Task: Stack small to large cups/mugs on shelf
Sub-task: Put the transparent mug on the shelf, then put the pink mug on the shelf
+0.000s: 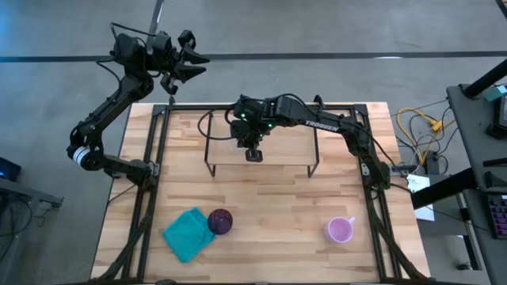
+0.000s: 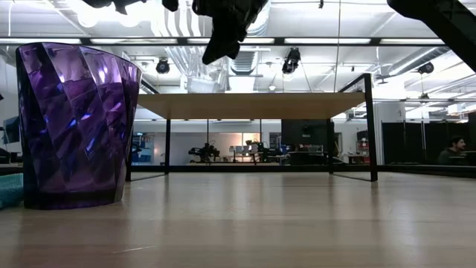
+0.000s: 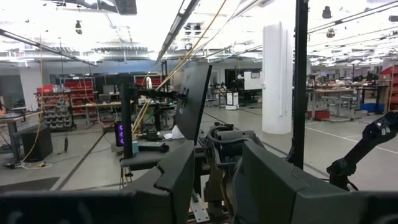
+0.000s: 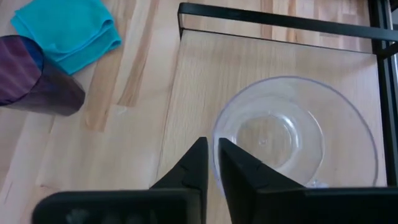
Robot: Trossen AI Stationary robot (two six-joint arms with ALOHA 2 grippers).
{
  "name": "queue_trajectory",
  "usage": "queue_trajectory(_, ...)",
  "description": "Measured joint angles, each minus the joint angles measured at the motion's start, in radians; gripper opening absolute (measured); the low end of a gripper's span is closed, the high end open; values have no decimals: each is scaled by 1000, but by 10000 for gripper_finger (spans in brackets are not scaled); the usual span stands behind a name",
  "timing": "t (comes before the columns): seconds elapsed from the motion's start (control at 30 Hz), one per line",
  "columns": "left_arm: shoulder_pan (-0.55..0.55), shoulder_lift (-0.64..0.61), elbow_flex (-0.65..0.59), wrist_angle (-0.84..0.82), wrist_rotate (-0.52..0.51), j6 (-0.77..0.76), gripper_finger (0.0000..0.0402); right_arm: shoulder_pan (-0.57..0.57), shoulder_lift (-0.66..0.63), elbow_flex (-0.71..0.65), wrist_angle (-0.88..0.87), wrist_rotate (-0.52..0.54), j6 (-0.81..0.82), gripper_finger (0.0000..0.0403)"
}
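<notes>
The small clear glass [image 4: 295, 134] is over the light-wood shelf [image 1: 293, 142], upright with its mouth up, and my right gripper [image 4: 213, 171] is shut on it from above. In the high view that gripper [image 1: 253, 154] hangs over the shelf's left part. The dark purple cup [image 1: 221, 222] stands on its base on the table near the near edge, touching the teal cloth [image 1: 186, 235]. The pink mug [image 1: 340, 230] stands upright toward the near right. My left gripper [image 1: 190, 67] is open, raised beyond the table's far left corner, holding nothing. My right gripper pinches the glass's rim [image 4: 216, 134], one finger inside the glass and one outside. The fingers come from above, pointing down. The glass is upright over the shelf board [image 4: 205, 68]; whether its base rests on the board I cannot tell.
The shelf's black wire legs [image 2: 370, 126] stand on the table's far half; in the low view the board [image 2: 260, 104] spans the middle. The purple cup [image 2: 74, 123] fills the low view's left. Bare tabletop lies between shelf and near edge. Cables lie off the table's right.
</notes>
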Motion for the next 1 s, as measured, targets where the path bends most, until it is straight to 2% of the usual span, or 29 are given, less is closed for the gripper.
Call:
queue_trajectory(0.23, 0, 0, 0, 0, 0, 0, 123, 0, 0, 0, 37, 0, 0, 86)
queue_trajectory(0.4, 0, 0, 0, 0, 0, -4, 123, 0, 0, 4, 50, 0, 0, 105)
queue_trajectory(0.67, 0, -2, 1, -2, -1, -23, 123, 5, -50, 45, 68, 1, 106, 96)
queue_trajectory(0.87, 0, -37, 0, -8, 25, -22, 123, 40, -201, 47, 18, 0, 255, 81)
queue_trajectory(1.0, 0, -85, -2, -95, 57, -16, 123, 100, -312, 47, 14, -1, 322, 75)
